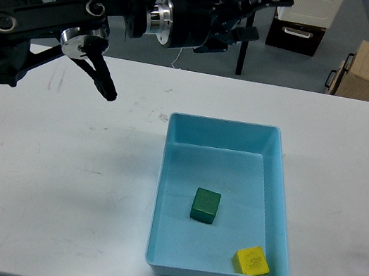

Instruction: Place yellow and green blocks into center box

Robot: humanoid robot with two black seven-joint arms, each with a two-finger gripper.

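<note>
Both cubes sit in your light-blue tray (pixel 281 198): green block (pixel 205 205) centre, yellow block (pixel 251 260) at five o'clock. Left gripper (pixel 246 13) up at twelve, opening unclear.

I see a white worktop (pixel 55 180) filling most of the frame, from its far edge about a third of the way down to its near edge along the bottom. Its surface shows faint grey scuffs and smudges, mostly in the left half and near the upper middle. Directly on it, right of centre, sits the light-blue tray (pixel 223 131), long side running away from me, walls low and rim rolled. The worktop around the tray is bare white surface on the left, the right and at the back.
</note>
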